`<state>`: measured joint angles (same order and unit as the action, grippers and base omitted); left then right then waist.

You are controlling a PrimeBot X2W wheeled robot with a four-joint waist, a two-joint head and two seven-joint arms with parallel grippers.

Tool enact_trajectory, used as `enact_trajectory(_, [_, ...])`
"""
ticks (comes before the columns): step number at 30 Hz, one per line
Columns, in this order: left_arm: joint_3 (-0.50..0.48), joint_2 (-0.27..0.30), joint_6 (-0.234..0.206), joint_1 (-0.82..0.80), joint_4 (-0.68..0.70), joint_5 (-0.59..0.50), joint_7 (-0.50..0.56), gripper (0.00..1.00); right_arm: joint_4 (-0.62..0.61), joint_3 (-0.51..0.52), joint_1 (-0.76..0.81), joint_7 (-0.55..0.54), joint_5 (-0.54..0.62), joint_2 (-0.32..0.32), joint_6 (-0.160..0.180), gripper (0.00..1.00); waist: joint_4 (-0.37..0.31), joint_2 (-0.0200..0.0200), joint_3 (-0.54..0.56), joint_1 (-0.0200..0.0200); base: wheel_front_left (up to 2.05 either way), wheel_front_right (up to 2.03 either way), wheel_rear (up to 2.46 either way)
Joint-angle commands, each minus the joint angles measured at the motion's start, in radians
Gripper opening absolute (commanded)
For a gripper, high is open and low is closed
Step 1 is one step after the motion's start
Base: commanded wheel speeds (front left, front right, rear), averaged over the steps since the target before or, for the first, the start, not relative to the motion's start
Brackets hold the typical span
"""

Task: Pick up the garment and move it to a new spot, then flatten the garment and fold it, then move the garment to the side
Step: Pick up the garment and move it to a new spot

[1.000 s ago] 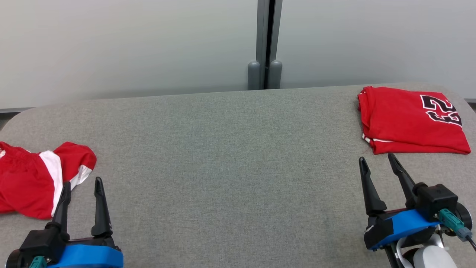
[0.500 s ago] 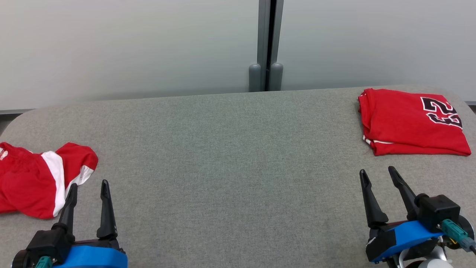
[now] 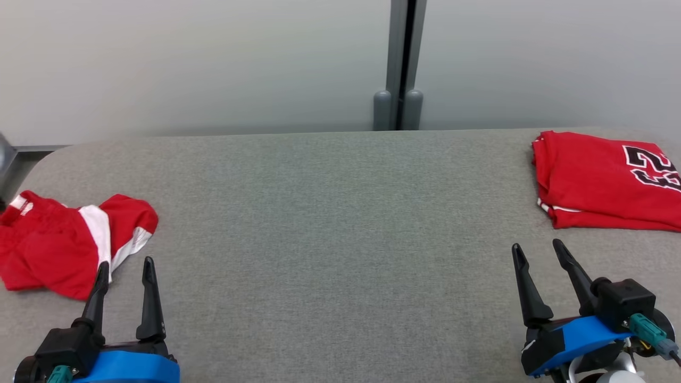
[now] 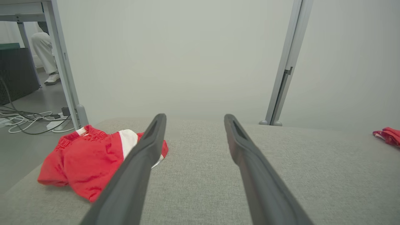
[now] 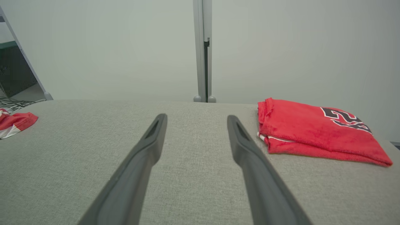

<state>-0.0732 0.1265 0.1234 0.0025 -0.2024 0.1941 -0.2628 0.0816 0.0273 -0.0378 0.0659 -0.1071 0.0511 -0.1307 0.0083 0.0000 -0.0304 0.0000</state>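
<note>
Your left gripper (image 3: 126, 263) is holding its two long, dark, tapered fingers apart and is gripping nothing. It is hanging above the table (image 3: 340, 213), whose covering is showing as a grey, finely woven cloth with rounded corners. The red shorts (image 3: 64, 247) are lying crumpled just outside this gripper's outer finger. In the head view that fingertip is overlapping their near hem, but contact cannot be told. They are showing a soft matte fabric, a white side stripe and a gathered waistband. Your right gripper (image 3: 536, 246) is also standing with its jaws apart and empty. The folded jersey (image 3: 596, 181) is lying just beyond its fingertips and to their outer side, not touching them. It is forming a flat red rectangle with white trim at the layered edge and black numerals outlined in white.
</note>
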Motion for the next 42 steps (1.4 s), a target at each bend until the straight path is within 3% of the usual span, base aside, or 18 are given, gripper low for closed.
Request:
enact_trajectory(1, [0.001, 0.009, -0.006, -0.010, -0.001, 0.005, -0.001, 1.00, 0.005, -0.003, 0.000, 0.003, -0.004, -0.001, 0.000, 1.00, 0.019, 0.0000, -0.004, 0.0000, 0.00, 0.00, 0.00])
enact_trajectory(8, [-0.004, 0.016, -0.015, -0.012, 0.002, 0.013, 0.001, 1.00, 0.017, -0.015, -0.017, 0.004, -0.005, -0.001, 0.000, 1.00, 0.078, 0.0000, -0.014, 0.0000, 0.00, 0.00, 0.00])
enact_trajectory(28, [-0.032, 0.049, -0.047, 0.006, 0.017, 0.043, 0.014, 1.00, 0.084, -0.056, -0.058, 0.012, -0.010, 0.000, 0.000, 1.00, 0.346, 0.0000, -0.018, 0.0000, 0.00, 0.00, 0.00])
enact_trajectory(35, [-0.034, 0.054, -0.055, 0.013, 0.023, 0.053, 0.019, 1.00, 0.100, -0.065, -0.064, 0.015, -0.011, 0.000, 0.000, 1.00, 0.375, 0.0000, -0.025, 0.0000, 0.00, 0.00, 0.00])
enact_trajectory(42, [-0.039, 0.060, -0.061, -0.005, 0.018, 0.065, 0.017, 1.00, 0.105, -0.074, -0.081, 0.010, -0.004, 0.000, 0.000, 1.00, 0.354, 0.0000, -0.039, 0.0000, 0.00, 0.00, 0.00])
